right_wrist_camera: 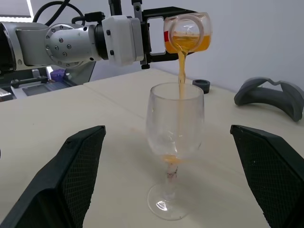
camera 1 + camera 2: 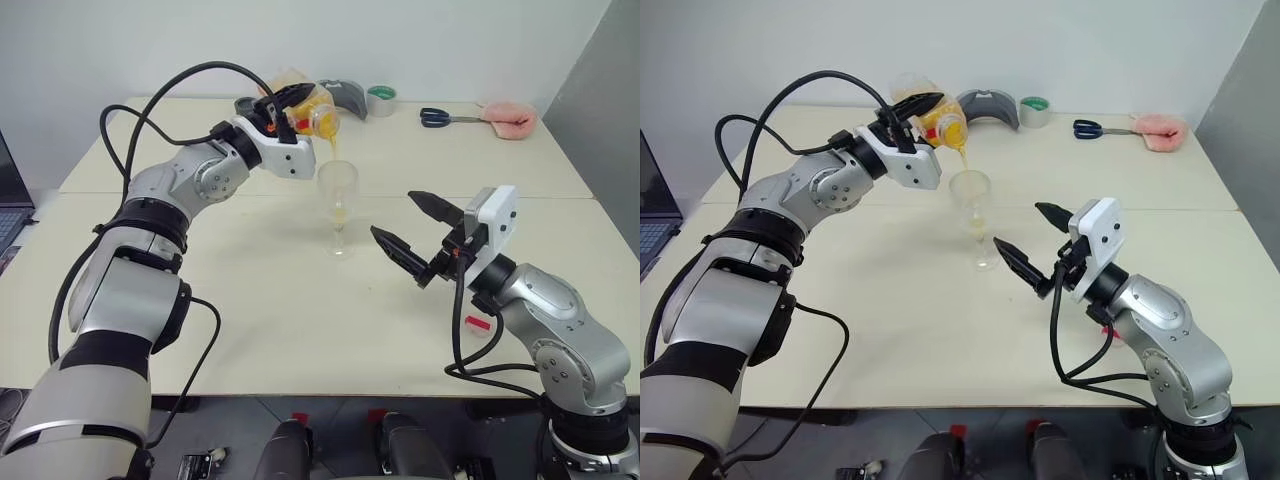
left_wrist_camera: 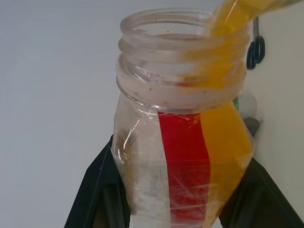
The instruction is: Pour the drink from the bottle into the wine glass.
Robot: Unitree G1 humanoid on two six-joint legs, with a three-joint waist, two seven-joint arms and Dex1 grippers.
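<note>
On the pale table against a white wall, we see our left gripper clamping the tipped bottle, drink streaming into the central wine glass, right gripper spread wide nearby.

A pale cream table is seen against a plain white wall; a seam is shown where two tabletops are joined; a grey panel is set at the right edge; a laptop is glimpsed at the far left; dark grey floor is seen below the near table edge; the scene is lit evenly and softly.
</note>
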